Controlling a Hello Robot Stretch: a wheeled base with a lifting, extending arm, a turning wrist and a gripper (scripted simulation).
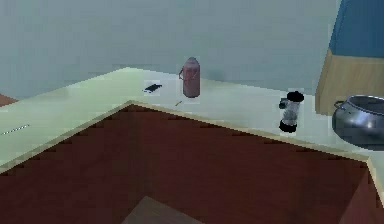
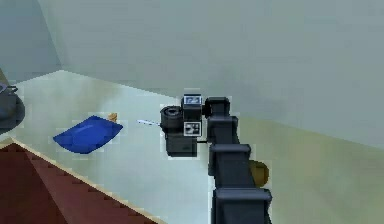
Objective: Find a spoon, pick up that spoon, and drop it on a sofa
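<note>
A: What sits on the pale cream L-shaped counter [image 1: 80,100] in the forward view?

B: Left of centre, a small dark flat slab [image 1: 152,87]. Just right of it is a thin pale sliver [image 1: 178,101], too small to call a spoon, at the foot of a reddish-brown upright bottle [image 1: 190,77]. Farther right stands a small black-and-white jar [image 1: 291,112], then a grey metal pot [image 1: 362,120] at the right edge.

A: And the arm side view?

B: A blue flat sheet [image 2: 88,133] lies left of centre on the counter [image 2: 130,170]. A thin pale streak [image 2: 146,123] lies between the sheet and the jaws, which sit mid-frame beside two white marked squares [image 2: 192,100]. The dark square arm [image 2: 235,175] rises from the bottom edge, a brown rounded lump [image 2: 261,172] just right of it.

A: Do the jaws hold anything?

B: That cannot be told, nor how wide they stand; the streak lies on the counter right by them.
</note>
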